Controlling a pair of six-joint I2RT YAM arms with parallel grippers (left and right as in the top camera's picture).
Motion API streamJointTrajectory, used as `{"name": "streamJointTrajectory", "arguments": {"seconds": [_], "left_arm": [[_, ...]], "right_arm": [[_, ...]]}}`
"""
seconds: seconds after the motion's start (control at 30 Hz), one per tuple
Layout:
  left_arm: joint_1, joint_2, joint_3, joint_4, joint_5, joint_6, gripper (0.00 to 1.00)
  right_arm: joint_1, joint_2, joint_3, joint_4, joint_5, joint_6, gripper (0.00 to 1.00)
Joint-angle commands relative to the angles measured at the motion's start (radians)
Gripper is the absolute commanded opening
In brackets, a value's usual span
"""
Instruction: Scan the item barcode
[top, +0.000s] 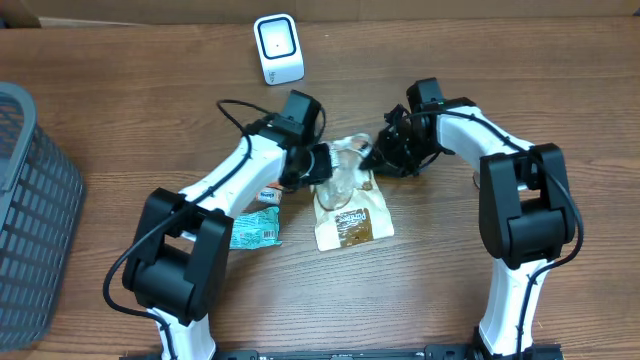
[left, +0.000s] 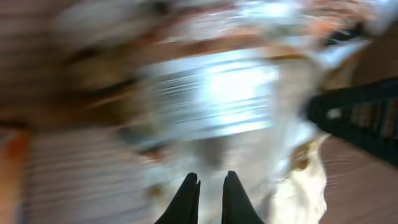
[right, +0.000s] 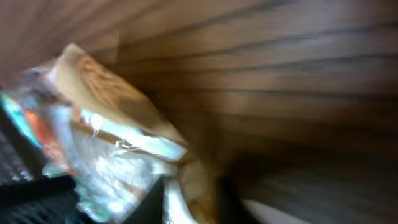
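The left jaws, pressed together to a sliver, appear to pinch the thin left edge of a snack pouch (top: 352, 212). The right jaws are at the opposite, right edge, but blur in the right wrist view makes it impossible to tell whether they grip it or merely sit alongside.

Between the two sets of jaws the pouch's clear upper part looks drawn up off the tabletop (top: 420, 290). Below them its tan printed lower half lies on the wood. The left jaws' hold seems meant to stretch the slack film so that a code can be read. No barcode can be made out on the face turned upward.

Beyond the jaws, well apart toward the far edge, stands the white scanner (top: 278, 48), its pale window showing from above. The pouch is not in front of it, so the scan looks not yet done. Lifting the pack and turning it toward that window is probably the work ahead.

Back from the left jaws, beside the left arm (top: 230, 175), a teal packet (top: 258, 232) lies on the tabletop, near the pouch but apart from it. Far out to the left of both jaws, a grey mesh basket (top: 30, 200) sits at the tabletop's edge.

A crinkly pouch held by one edge could slip, or fold over its own code.
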Motion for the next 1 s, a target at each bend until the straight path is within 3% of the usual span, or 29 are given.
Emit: {"name": "streamJointTrajectory", "arguments": {"seconds": [0.0, 0.37, 0.73, 0.97], "left_arm": [[-0.036, 0.010, 0.002, 0.033, 0.006, 0.009, 0.04], [-0.042, 0.035, 0.001, -0.047, -0.028, -0.130, 0.04], [0.018, 0.025, 0.016, -0.151, -0.027, -0.129, 0.04], [0.047, 0.026, 0.014, -0.109, -0.035, -0.129, 0.04]], "right_arm": [[0.016, 0.005, 0.007, -0.005, 0.064, 0.016, 0.40], [-0.021, 0.005, 0.007, -0.022, 0.074, 0.013, 0.40], [-0.022, 0.005, 0.007, -0.025, 0.077, -0.015, 0.44], [-0.022, 0.005, 0.007, -0.027, 0.077, -0.022, 0.45]]}}
